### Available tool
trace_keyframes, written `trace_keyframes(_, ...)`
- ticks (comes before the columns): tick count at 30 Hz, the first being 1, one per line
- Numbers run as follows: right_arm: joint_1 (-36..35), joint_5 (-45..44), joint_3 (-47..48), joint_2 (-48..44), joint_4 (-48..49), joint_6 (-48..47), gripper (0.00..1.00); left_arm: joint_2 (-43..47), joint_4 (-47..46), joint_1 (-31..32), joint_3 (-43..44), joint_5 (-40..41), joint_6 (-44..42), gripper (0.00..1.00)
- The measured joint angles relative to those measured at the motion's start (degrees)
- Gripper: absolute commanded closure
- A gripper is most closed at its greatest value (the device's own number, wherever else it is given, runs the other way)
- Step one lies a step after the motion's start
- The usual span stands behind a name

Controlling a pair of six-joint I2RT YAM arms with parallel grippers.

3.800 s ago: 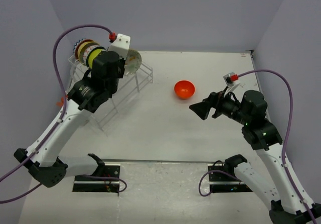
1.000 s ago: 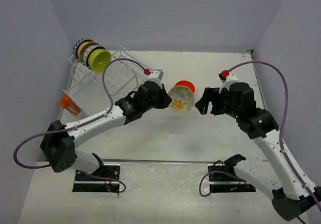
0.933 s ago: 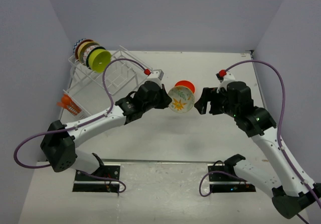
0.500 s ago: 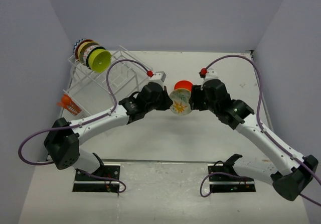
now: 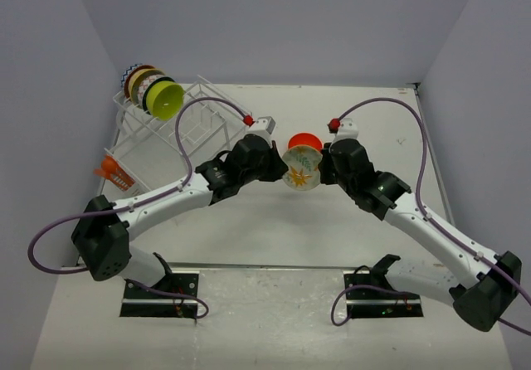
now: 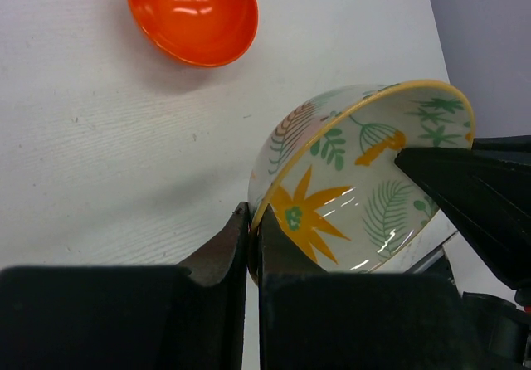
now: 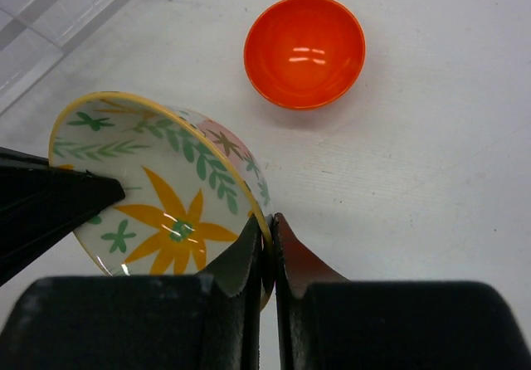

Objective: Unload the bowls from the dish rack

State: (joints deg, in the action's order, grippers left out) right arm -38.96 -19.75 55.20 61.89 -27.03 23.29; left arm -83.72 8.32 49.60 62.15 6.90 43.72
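A white bowl with a yellow rim, green leaves and an orange flower (image 5: 300, 169) hangs tilted above the table between both arms. My left gripper (image 6: 251, 221) is shut on its left rim (image 6: 365, 179), and my right gripper (image 7: 270, 225) is shut on the opposite rim (image 7: 158, 196). A plain orange-red bowl (image 5: 305, 141) sits upright on the table just behind it, also in the wrist views (image 6: 191, 13) (image 7: 304, 51). The dish rack (image 5: 178, 129) stands at the far left with a lime-green bowl (image 5: 164, 98) and others stacked on edge behind it.
A small orange item (image 5: 112, 171) lies beside the rack's left end. A corner of the clear rack (image 7: 75, 5) shows in the right wrist view. Grey walls close in the table on the left, back and right.
My right arm has come down a little and its jaws have shut on the held bowl's rim. The left gripper has kept hold of the bowl and carried it from the rack over to the right gripper.
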Motion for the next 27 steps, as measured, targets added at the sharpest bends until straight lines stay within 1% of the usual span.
trace_keyframes(4,0.0,0.7,-1.7,-2.8,2.3,0.2,1.00,1.3,0.0,0.1,0.1,-0.5,-0.9,1.00)
trace_keyframes(10,0.0,2.0,-1.8,-5.4,4.7,1.5,1.00,4.8,1.4,0.1,1.3,-0.1,-3.1,1.00)
trace_keyframes(27,0.0,3.0,0.4,-3.8,4.7,0.9,1.00,5.9,2.0,0.0,1.5,1.2,-3.8,1.00)
